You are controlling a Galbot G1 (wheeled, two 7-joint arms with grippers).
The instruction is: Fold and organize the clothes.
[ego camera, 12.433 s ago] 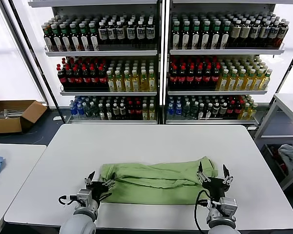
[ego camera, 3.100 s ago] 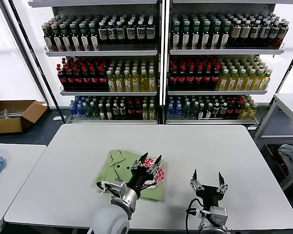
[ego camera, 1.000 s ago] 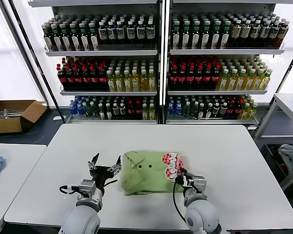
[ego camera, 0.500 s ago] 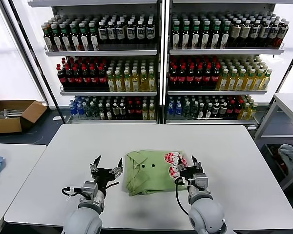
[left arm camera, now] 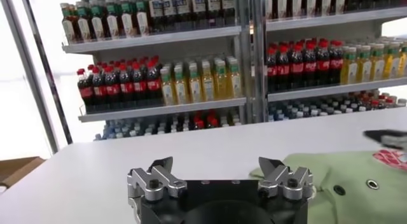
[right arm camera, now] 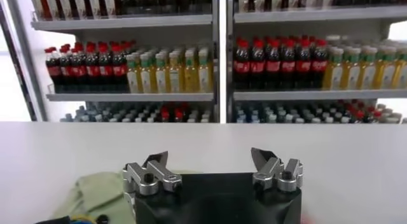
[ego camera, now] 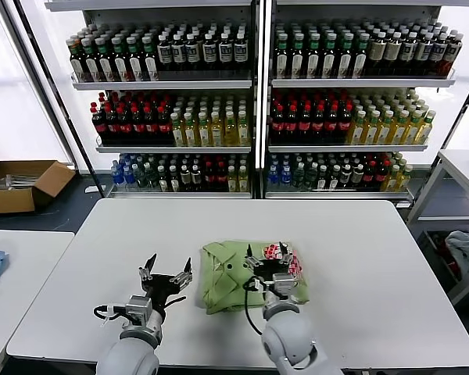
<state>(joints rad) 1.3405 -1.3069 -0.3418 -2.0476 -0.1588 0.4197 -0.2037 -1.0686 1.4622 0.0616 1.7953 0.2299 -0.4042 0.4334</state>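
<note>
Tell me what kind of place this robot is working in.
Probably a shop mock-up or test lab: tall shelves of bottled drinks behind a plain white table, where a folded green shirt lies, and a cardboard box on the floor.

No text, brand name or number can be read anywhere. The labels on the shelved bottles (ego camera: 219,117) are too small to make out, and the red-and-white print (ego camera: 284,258) on the folded shirt (ego camera: 230,280) shows no legible lettering.

Grey rounded forearms, black cables; each claw (left arm camera: 220,181) silver-fingered (dark screws, black base).
</note>
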